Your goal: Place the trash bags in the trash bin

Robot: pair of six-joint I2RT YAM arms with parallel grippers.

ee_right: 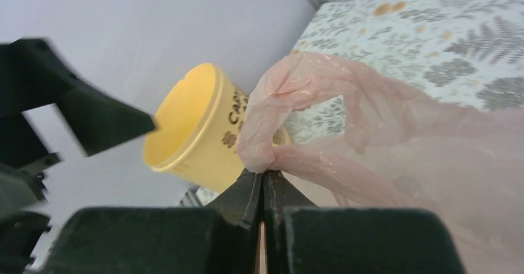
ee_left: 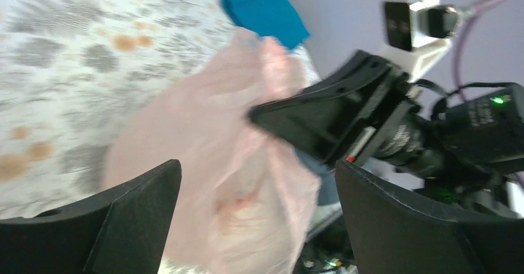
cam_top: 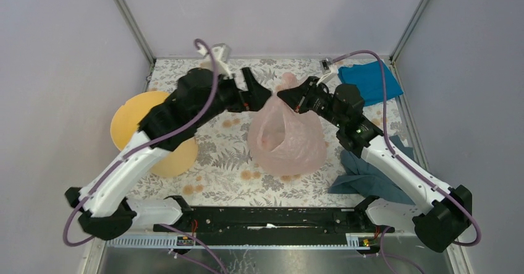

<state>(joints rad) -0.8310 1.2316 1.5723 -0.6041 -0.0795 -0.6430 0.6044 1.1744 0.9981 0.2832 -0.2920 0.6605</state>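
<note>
Overhead, a table (cam_top: 228,139) covered with a leaf-and-flower pattern is shown, enclosed by pale walls. The trash bin (cam_top: 137,124), a round yellow-orange bucket, is placed at the table's left side and is partly hidden by the left arm; dark lettering is seen on its wall in the right wrist view (ee_right: 185,122). The trash bag (cam_top: 287,139), thin, crinkled and pale pink, is located at the table's centre, outside the bin and well apart from it. A grey-blue cloth (cam_top: 369,176) is partly covered by the right arm, and a bright blue cloth (cam_top: 369,81) is laid in the far right corner. The right gripper (ee_right: 264,176) is closed, and a gathered fold of the bag's upper edge (ee_right: 278,156) is pinched between its fingers. The left gripper (ee_left: 256,169) is held just beside the bag's top with its fingers spread wide; nothing is clamped between them.
</note>
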